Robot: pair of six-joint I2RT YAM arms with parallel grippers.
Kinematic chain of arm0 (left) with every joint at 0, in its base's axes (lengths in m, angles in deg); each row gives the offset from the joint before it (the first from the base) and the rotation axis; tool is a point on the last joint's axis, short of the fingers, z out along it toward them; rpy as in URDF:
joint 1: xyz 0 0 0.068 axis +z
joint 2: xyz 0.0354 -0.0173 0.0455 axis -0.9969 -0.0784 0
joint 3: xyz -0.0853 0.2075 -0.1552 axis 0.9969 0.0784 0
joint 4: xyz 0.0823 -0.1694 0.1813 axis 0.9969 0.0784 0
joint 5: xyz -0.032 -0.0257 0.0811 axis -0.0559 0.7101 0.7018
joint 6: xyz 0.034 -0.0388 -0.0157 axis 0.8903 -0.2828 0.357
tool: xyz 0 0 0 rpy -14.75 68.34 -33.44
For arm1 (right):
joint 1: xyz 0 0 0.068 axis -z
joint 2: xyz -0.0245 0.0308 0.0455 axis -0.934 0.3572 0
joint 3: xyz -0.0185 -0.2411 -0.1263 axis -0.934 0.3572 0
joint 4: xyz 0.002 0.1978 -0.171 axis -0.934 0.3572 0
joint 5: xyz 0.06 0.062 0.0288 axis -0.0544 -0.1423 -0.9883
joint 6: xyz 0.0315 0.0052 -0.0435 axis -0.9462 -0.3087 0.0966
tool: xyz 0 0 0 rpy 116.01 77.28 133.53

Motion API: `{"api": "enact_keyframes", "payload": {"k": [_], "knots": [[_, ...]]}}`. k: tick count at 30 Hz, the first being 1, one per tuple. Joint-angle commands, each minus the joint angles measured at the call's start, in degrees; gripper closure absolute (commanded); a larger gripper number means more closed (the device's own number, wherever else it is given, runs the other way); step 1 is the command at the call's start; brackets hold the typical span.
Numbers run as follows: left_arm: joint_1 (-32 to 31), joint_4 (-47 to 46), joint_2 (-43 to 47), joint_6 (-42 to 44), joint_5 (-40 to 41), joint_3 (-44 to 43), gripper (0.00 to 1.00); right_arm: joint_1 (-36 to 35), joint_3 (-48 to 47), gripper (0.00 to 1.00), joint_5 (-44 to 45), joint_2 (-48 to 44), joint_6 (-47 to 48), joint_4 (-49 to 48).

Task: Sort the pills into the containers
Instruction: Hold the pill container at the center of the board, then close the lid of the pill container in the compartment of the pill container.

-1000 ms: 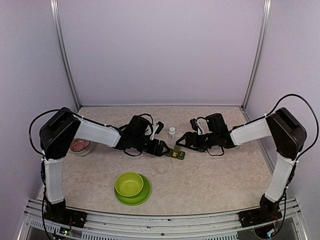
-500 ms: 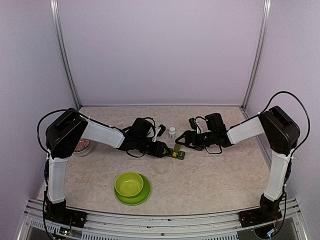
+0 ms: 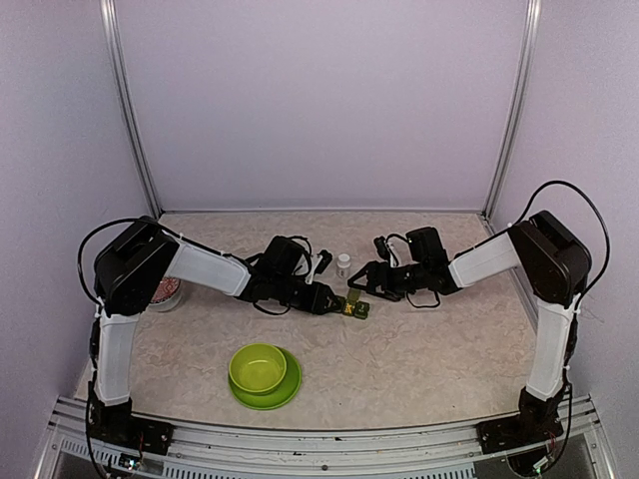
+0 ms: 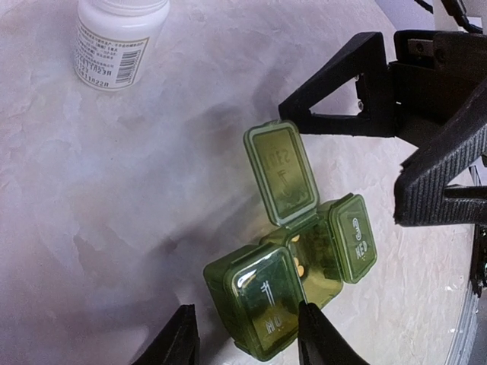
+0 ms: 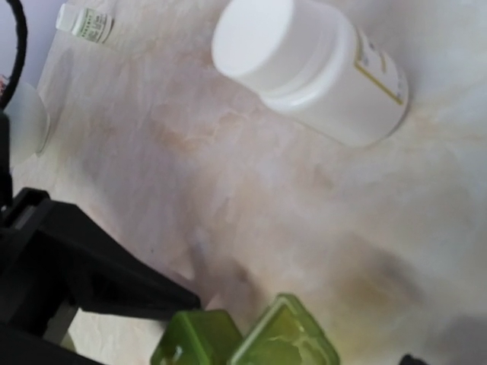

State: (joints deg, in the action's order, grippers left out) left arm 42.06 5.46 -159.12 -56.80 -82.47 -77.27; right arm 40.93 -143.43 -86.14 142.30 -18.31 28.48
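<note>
Pill box, one lid open, lies between both grippers. Left gripper is partly open and straddles a closed end compartment, with one finger touching and no grip. Right gripper is wide open and empty, just beyond the raised lid.

- Two arms: the left arm and the right arm.
- One dark green pill box had three compartments, with one lid open and two shut.
- A few yellow pills lay in the open compartment.
- Two bottles: a white bottle beside the box and a second bottle farther left.
- One lime-green bowl sat on one plate.
- One round tub stood at the far left.
</note>
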Motion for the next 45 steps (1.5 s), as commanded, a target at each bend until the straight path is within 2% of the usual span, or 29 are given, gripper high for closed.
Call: {"api": "enact_keyframes", "payload": {"k": [1,11,21,45], "knots": [[0.2,-1.1,-1.5,-1.4,-1.7,-1.2,0.56,0.5,-0.7,0.14,-1.4,1.1,-0.3,-1.7],[0.2,-1.4,-2.4,-2.2,-2.9,-3.1,0.58,0.5,-0.9,0.17,-3.0,2.2,-1.0,-3.0],[0.5,-1.8,-2.7,-2.6,-3.6,-2.6,0.72,0.5,-0.4,0.19,-5.8,3.0,-2.6,-6.3],[1.3,2.6,-5.3,-3.6,-2.3,-5.3,0.71,-0.5,4.6,0.28,-12.2,-2.1,-2.2,-11.6]]}}
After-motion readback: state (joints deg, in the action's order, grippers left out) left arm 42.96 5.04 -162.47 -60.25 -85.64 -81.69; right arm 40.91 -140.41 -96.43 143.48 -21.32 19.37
